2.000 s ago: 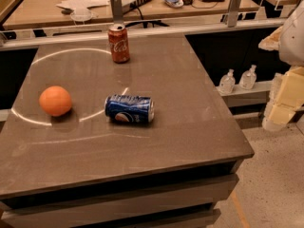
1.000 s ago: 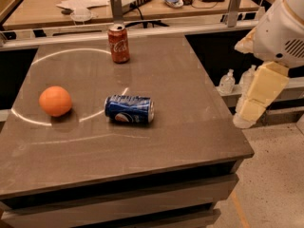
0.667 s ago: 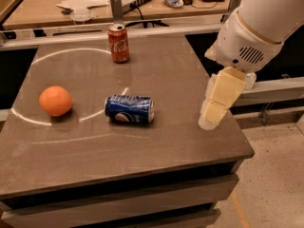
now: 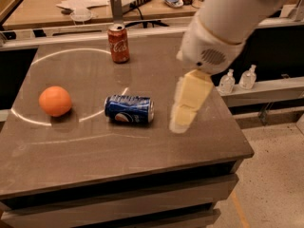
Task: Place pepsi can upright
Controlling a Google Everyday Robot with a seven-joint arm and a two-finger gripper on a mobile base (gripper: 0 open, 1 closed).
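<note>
The pepsi can [image 4: 129,109] lies on its side near the middle of the table [image 4: 142,165], between the orange [image 4: 55,100] on its left and the gripper [image 4: 183,120] on its right. The gripper hangs over the right part of the table, near the can but not touching it, and I cannot tell whether it is spread or closed. A red Coca-Cola can [image 4: 118,43] stands upright near the far edge, well apart.

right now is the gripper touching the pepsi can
Apart. The camera view shows the gripper to the right of the pepsi can, which lies on its side, with a strip of bare table visible between them.
</note>
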